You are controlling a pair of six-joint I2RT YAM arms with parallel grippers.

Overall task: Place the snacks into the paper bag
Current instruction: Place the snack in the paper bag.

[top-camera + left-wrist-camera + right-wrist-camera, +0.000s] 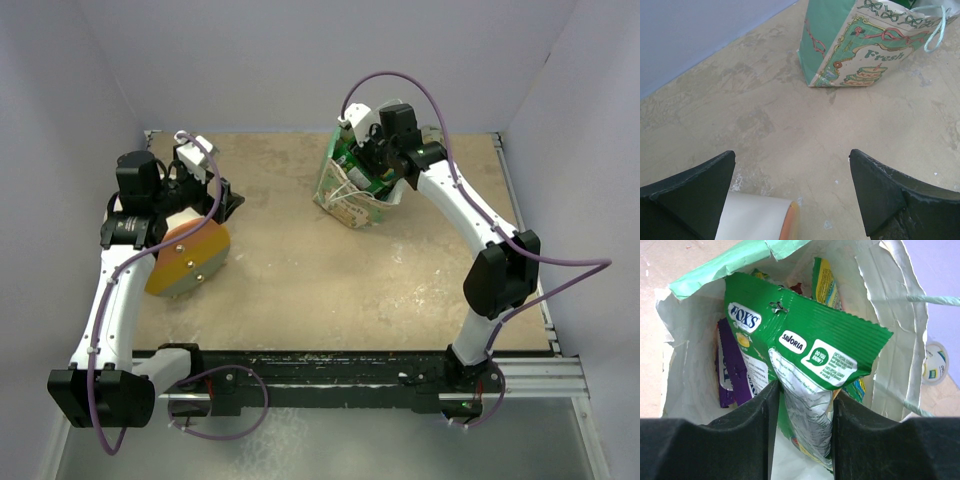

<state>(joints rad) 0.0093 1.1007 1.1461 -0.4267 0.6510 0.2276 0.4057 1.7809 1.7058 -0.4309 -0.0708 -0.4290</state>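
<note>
And the right gripper point(805, 390) pinches 1 green packet point(805, 335) between both fingers, inside the paper bag point(685, 330), a purple packet point(732, 370) at its 9 o'clock. The bag stands at the table's point(300, 270) 1 o'clock. Over at 9 o'clock, the left gripper point(792, 152) hangs wide open, holding nothing.

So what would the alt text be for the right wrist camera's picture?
The robot's right hand pinches a green FOXS packet in the mouth of the open paper bag. A purple packet and others already lie inside.
</note>
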